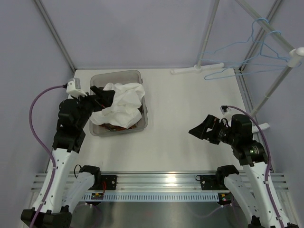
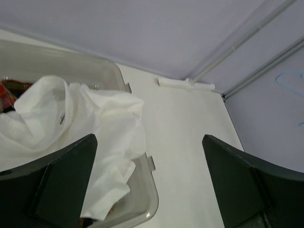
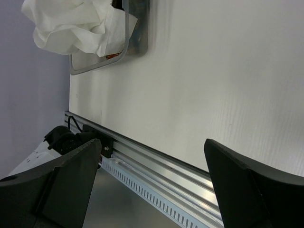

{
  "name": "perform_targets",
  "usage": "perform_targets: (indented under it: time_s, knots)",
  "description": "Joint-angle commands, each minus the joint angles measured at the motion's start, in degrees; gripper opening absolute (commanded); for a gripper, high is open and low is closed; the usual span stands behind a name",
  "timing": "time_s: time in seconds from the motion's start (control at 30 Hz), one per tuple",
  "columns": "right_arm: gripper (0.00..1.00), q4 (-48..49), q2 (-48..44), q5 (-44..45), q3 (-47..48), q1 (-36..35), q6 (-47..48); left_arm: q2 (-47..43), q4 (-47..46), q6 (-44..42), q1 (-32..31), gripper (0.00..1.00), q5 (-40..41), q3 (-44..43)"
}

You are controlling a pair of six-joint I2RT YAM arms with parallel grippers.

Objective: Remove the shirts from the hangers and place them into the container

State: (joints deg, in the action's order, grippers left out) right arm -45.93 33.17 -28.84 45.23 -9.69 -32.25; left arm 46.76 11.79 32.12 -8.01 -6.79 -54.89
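The bench (image 1: 190,109) is a plain white board boxed in by pale lavender walls (image 1: 142,28), with a slotted aluminium rail (image 1: 161,183) along its near edge where both arm bases are bolted. White rack poles (image 1: 207,33) rise at the far right corner, and a white foot (image 1: 197,70) lies flat on the board there. Two light-blue hangers (image 1: 247,43) hook over the slanting pole at the upper right, bare of cloth.

The container (image 1: 118,73) sits at the far left of the bench. The white shirt (image 1: 121,102) is heaped in it, crumpled, one fold spilling over the near right rim. The plaid shirt (image 1: 116,126) lies underneath, showing at the tub's near edge and far left.

The left end effector (image 1: 100,95) hovers at the container's left side, high above the white shirt, fingers spread wide with nothing between them. The right end effector (image 1: 199,124) hangs over bare board, well apart from the tub, fingers also wide apart and empty. Purple cables (image 1: 35,102) loop beside each arm.
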Motion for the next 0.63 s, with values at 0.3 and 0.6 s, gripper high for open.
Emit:
perform_targets:
  time_s: [0.3,0.6]
  knots:
    - [0.99,31.1,7.7,-14.7,-14.6,-0.4,-12.8,-18.9,-6.2,10.4,-3.4,0.99,-12.6,24.7]
    - [0.99,42.0,18.0,-12.7,-18.7,-3.7,-14.7,-28.5,-4.4,15.9,-3.9,0.99,-14.2,31.3]
